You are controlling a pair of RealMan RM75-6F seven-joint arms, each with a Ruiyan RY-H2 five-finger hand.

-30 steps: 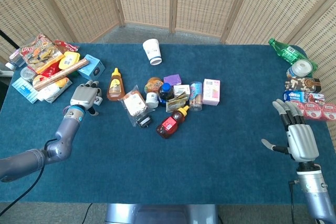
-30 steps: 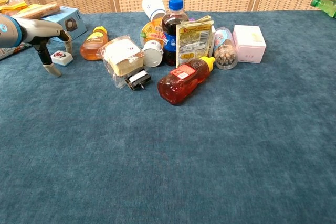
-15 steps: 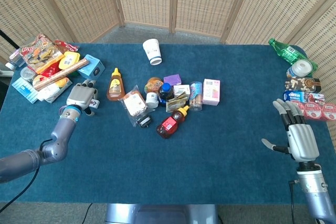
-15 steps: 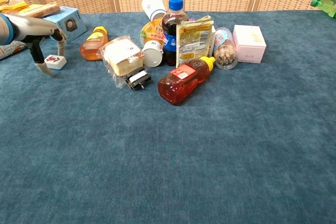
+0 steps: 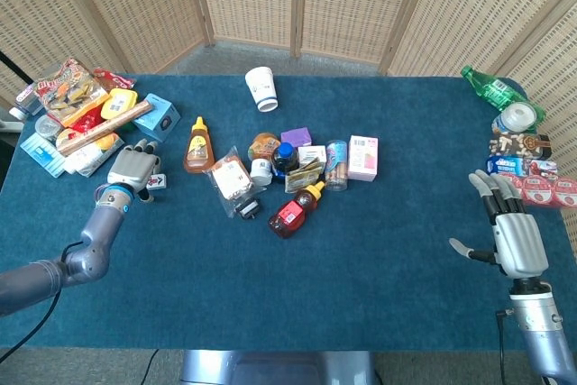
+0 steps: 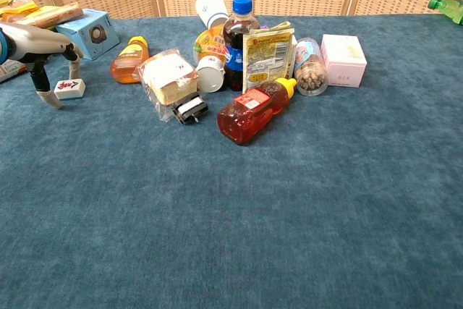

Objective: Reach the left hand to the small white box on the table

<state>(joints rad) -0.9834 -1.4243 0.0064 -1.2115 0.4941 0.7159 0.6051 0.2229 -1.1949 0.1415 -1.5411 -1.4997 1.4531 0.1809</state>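
Observation:
The small white box (image 6: 69,88) with a red mark lies flat on the blue table cloth at the far left, also seen as the box (image 5: 156,181) in the head view. My left hand (image 5: 129,169) hangs palm down just left of it. In the chest view the left hand (image 6: 40,45) has its fingers (image 6: 43,92) spread and pointing down, one on each side of the box; whether they touch it I cannot tell. My right hand (image 5: 514,236) rests far off at the table's right edge, fingers stretched apart and empty.
A blue carton (image 6: 90,32) and a heap of snack packs (image 5: 77,114) lie just behind the left hand. A honey bottle (image 6: 129,59), a wrapped sandwich (image 6: 168,77), a red syrup bottle (image 6: 253,110) and a pink box (image 6: 343,59) crowd the middle. Bottles and cups (image 5: 523,146) line the right edge.
My left hand has drifted left and slightly toward the front. The small white box has slid left with it. The right hand has not moved.

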